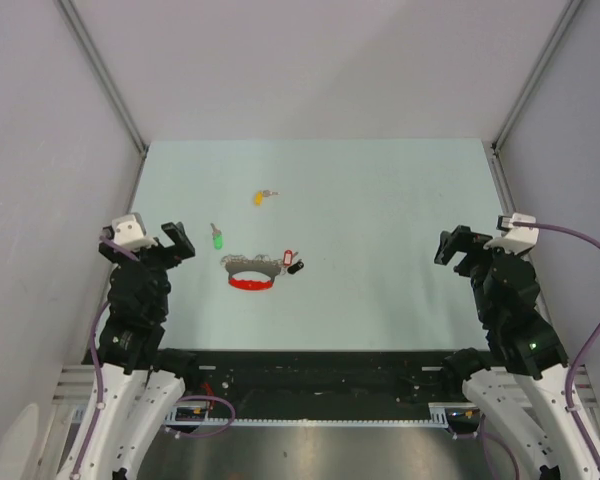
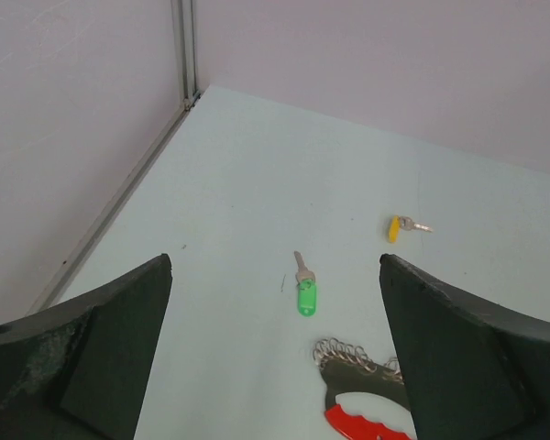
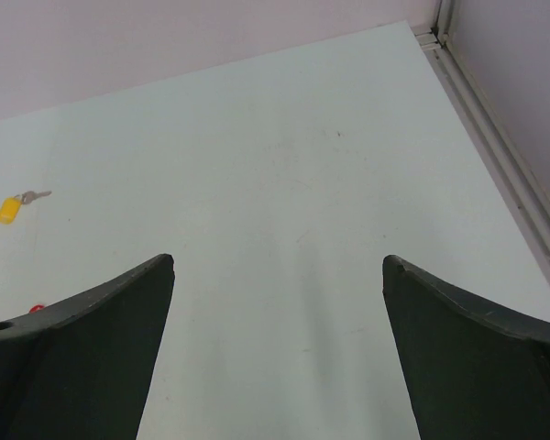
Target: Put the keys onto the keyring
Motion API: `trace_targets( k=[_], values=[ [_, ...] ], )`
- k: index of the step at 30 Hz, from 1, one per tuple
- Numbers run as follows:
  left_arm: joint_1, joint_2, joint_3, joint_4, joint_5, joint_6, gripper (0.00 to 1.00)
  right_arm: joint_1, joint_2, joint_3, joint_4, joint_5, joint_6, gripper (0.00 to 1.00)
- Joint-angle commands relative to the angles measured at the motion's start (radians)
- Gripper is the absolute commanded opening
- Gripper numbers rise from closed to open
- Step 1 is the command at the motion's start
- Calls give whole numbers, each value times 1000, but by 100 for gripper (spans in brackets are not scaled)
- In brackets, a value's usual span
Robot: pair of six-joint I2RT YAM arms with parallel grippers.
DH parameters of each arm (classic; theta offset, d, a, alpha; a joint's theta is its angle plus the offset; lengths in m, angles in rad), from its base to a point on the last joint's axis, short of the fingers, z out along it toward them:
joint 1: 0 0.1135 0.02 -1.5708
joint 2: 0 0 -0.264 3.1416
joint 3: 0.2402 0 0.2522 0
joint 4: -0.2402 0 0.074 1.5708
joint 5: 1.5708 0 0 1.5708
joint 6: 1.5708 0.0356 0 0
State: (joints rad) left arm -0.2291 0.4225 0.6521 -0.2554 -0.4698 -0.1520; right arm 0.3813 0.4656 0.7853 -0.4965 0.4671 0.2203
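**2 keys lay loose beside the keyring, both arms' fingers spread wide**

On a pale table [image 1: 380,200], the keyring [image 1: 252,272] lay left of centre, its red band nearest the arms and its grey chain on the far side. A red tag [image 1: 288,257] and a black tag [image 1: 296,267] sat at its right end. The green key [image 1: 217,239] lay just left of the ring, apart from it. The yellow key [image 1: 261,196] lay farther back. The left fingers [image 2: 110,348] and the right fingers [image 3: 92,348] stood wide apart, holding nothing, at opposite table edges.
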Motion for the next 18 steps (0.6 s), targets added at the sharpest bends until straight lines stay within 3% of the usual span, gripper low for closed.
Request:
trace_targets(
  k=[1, 9, 18],
  values=[
    [13, 24, 0, 36, -46, 11, 100, 30, -30, -9, 39, 45, -27, 100],
    [14, 140, 23, 12, 9, -1, 99, 71, -79, -58, 79, 39, -39, 100],
    [14, 559, 194, -131, 95, -98, 100, 87, -142, -96, 116, -2, -59, 100]
  ],
)
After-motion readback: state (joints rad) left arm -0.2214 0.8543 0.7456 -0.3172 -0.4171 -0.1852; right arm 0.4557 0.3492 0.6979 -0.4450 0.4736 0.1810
